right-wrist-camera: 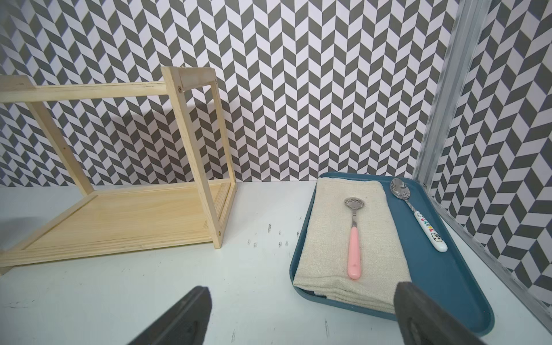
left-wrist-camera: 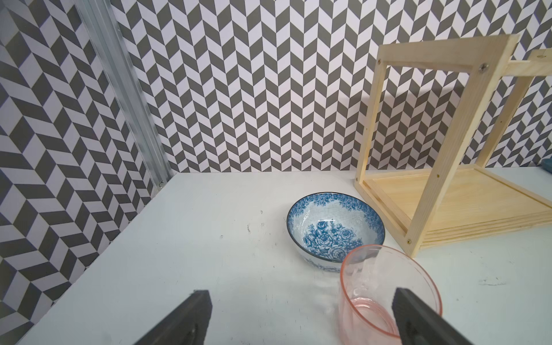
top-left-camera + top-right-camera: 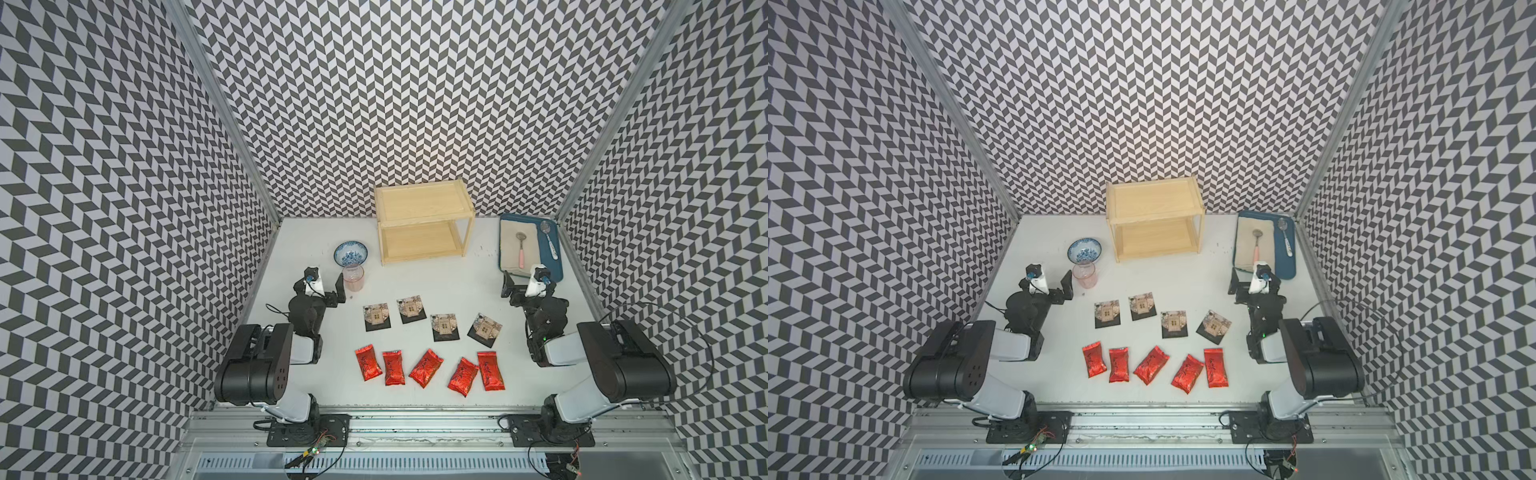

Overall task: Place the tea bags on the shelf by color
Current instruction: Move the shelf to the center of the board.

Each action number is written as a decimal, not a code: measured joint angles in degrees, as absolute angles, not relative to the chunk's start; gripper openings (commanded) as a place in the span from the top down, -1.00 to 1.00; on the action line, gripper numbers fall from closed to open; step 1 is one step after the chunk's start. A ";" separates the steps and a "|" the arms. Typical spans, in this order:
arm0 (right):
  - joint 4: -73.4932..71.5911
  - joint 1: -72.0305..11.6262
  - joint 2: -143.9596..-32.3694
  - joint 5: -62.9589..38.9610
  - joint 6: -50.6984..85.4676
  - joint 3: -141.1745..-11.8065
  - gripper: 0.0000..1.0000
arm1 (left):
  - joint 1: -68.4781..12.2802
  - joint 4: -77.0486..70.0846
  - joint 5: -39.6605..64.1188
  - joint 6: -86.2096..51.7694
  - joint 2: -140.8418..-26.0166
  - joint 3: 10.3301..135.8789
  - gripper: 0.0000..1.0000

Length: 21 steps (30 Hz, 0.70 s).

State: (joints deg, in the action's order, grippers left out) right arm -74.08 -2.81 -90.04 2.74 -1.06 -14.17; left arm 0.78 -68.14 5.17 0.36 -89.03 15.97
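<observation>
Several red foil tea bags (image 3: 426, 368) (image 3: 1151, 365) lie in a row near the table's front. Behind them, several flat black tea bags (image 3: 411, 308) (image 3: 1142, 306) with a beige print form a second row. The pale wood shelf (image 3: 422, 203) (image 3: 1152, 201) stands at the back wall with both tiers bare, and it also shows in the wrist views (image 2: 448, 206) (image 1: 119, 221). My left gripper (image 3: 320, 283) (image 2: 298, 298) hovers open at the left, holding nothing. At the right, my right gripper (image 3: 530, 283) (image 1: 301, 295) is also open with nothing in it. Both are well behind the tea bags.
A blue-patterned bowl (image 3: 351, 253) (image 2: 334, 224) and a pink glass (image 3: 353, 277) (image 2: 388, 268) stand close by my left gripper. A blue tray (image 3: 555, 266) (image 1: 442, 274) with a beige cloth and two spoons lies at the back right, just ahead of my right gripper.
</observation>
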 measured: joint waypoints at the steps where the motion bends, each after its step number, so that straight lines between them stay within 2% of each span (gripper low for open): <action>1: -74.08 -2.81 -90.04 2.74 -1.06 -14.17 -0.99 | 0.78 -68.14 5.17 0.36 -89.03 15.97 -0.99; 14: -73.52 -3.29 -89.58 4.23 -1.13 -14.20 -0.99 | 0.75 -68.12 4.71 0.36 -89.03 15.97 -0.99; 17: -65.06 -6.79 -86.11 10.35 -2.44 -17.02 -0.99 | -0.21 -63.42 0.45 -0.32 -86.98 16.88 -0.99; 21: -46.28 -14.00 -82.50 18.76 -1.85 -32.21 -0.99 | -1.48 -45.45 -7.46 -4.51 -82.76 28.10 -0.99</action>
State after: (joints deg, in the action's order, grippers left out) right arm -46.28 -14.00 -82.50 18.76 -1.85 -32.21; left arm -1.48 -45.45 -7.46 -4.51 -82.76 28.10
